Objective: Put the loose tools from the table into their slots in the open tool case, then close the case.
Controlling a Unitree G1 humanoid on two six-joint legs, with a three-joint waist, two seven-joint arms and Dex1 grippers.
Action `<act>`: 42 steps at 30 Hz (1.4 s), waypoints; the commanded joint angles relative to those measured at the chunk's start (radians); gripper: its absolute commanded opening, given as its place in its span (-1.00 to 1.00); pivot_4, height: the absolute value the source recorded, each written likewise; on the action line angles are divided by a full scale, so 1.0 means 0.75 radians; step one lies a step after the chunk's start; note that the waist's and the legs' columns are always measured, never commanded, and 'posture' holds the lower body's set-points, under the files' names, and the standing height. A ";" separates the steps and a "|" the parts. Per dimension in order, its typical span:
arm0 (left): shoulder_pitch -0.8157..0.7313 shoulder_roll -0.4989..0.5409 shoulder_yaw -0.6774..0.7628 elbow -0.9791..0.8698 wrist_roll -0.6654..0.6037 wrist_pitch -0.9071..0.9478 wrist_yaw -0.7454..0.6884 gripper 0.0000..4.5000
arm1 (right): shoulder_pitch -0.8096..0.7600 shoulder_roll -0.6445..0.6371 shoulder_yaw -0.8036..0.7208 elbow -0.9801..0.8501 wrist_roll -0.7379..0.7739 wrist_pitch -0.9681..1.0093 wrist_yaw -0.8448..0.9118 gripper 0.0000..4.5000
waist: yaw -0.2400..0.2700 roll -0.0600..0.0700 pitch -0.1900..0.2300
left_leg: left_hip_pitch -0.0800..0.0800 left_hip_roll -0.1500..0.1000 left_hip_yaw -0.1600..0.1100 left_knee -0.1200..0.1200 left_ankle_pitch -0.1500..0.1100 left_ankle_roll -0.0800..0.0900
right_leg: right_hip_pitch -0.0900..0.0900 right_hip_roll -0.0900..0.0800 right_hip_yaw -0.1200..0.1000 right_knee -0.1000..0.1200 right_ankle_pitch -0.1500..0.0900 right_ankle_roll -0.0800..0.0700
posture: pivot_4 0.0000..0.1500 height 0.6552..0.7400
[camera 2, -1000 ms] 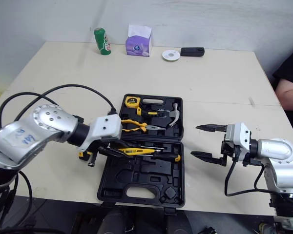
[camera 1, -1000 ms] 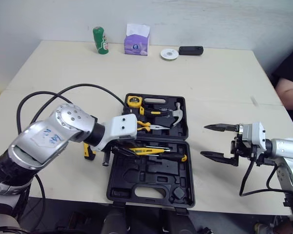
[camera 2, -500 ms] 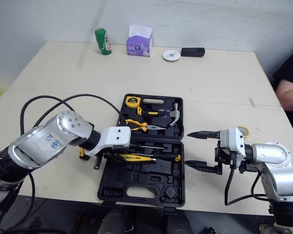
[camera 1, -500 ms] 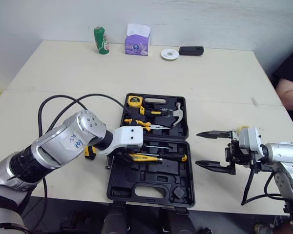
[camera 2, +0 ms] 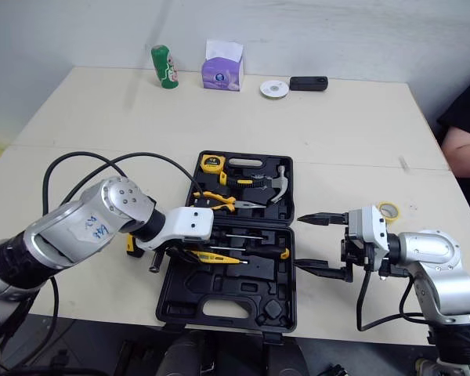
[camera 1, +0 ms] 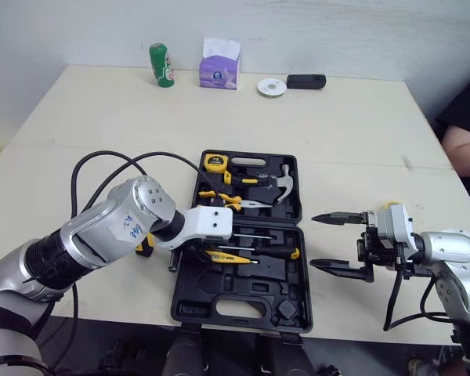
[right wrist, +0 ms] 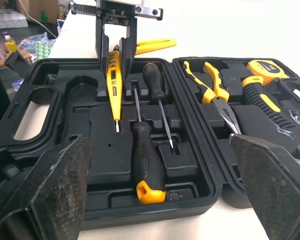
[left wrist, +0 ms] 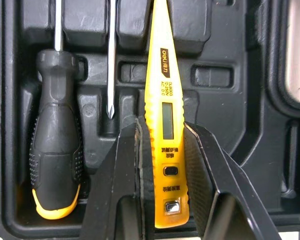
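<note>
The left gripper (left wrist: 162, 129) has swung in and dropped low over the tool case (camera 1: 243, 309) during the last second, carrying the yellow tester pen (camera 1: 235, 258) down with it. Its two fingers clamp the pen's rear end, and the pen lies along the moulded tray of the case's near half, its tip pointing straight out ahead of the gripper. A black-handled screwdriver (left wrist: 57, 145) already sits in its slot just beside one of the gripper's fingers. I'd judge the pen is at or very near its seat, so letting go looks like the next step.

The right gripper (camera 1: 313, 240) has crept closer too — it hangs with its fingers spread wide and holding nothing, the case's edge just ahead of its tips, ready perhaps for the lid.

Behind the left gripper, a yellow-and-black tool (camera 1: 143, 247) lies loose on the table (camera 1: 337, 133), so packing isn't finished. A roll of yellow tape (camera 2: 388, 210) sits near the right gripper's wrist.

The pale table is otherwise tidy — a green can (camera 1: 161, 64), tissue box (camera 1: 220, 66), white disc (camera 1: 272, 86) and small black device (camera 1: 306, 81) stand well beyond both grippers, against a plain wall. A person's arm (camera 1: 464, 141) rests at the table's edge.
</note>
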 commanded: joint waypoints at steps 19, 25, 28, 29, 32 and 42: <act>0.014 -0.074 0.178 -0.020 -0.047 -0.085 -0.066 0.34 | -0.014 0.003 -0.001 -0.014 -0.008 -0.028 -0.021 1.00 | -0.002 0.000 0.000 | 0.000 0.000 -0.001 0.005 0.000 0.001 | 0.000 -0.002 0.000 0.006 0.000 0.000 | 1.00 1.00; 0.165 -0.090 0.368 0.038 -0.098 -0.339 -0.050 0.34 | -0.028 0.001 0.006 0.019 -0.026 -0.042 -0.016 1.00 | -0.003 0.000 0.000 | 0.001 0.000 -0.002 0.005 0.000 0.001 | 0.000 -0.002 0.001 0.006 0.000 0.000 | 1.00 1.00; 0.312 -0.092 0.521 0.101 -0.131 -0.561 -0.049 0.34 | -0.030 0.002 0.007 0.041 -0.035 -0.056 -0.017 1.00 | -0.005 0.000 0.000 | 0.001 0.000 -0.002 0.006 0.000 0.001 | 0.000 -0.003 0.001 0.007 0.000 0.000 | 1.00 1.00; 0.372 -0.096 0.578 0.133 -0.135 -0.663 -0.048 0.34 | -0.030 0.003 0.005 0.049 -0.038 -0.061 -0.017 1.00 | -0.005 0.000 0.000 | 0.001 0.000 -0.002 0.006 0.000 0.001 | 0.000 -0.003 0.001 0.007 0.000 0.000 | 1.00 1.00; 0.523 -0.152 0.734 0.234 -0.177 -0.990 -0.068 0.23 | -0.033 0.006 -0.001 0.076 -0.048 -0.081 -0.012 1.00 | -0.004 0.000 0.000 | 0.002 0.000 -0.003 0.006 0.000 0.001 | 0.000 -0.004 0.001 0.007 0.000 0.000 | 1.00 1.00; 0.785 -0.295 0.840 0.319 -0.200 -1.202 -0.007 -0.99 | -0.024 0.012 -0.008 0.105 -0.057 -0.123 -0.014 1.00 | -0.003 0.000 0.000 | 0.002 0.000 -0.002 0.005 -0.001 0.002 | 0.000 -0.006 0.000 0.007 0.000 0.000 | 1.00 1.00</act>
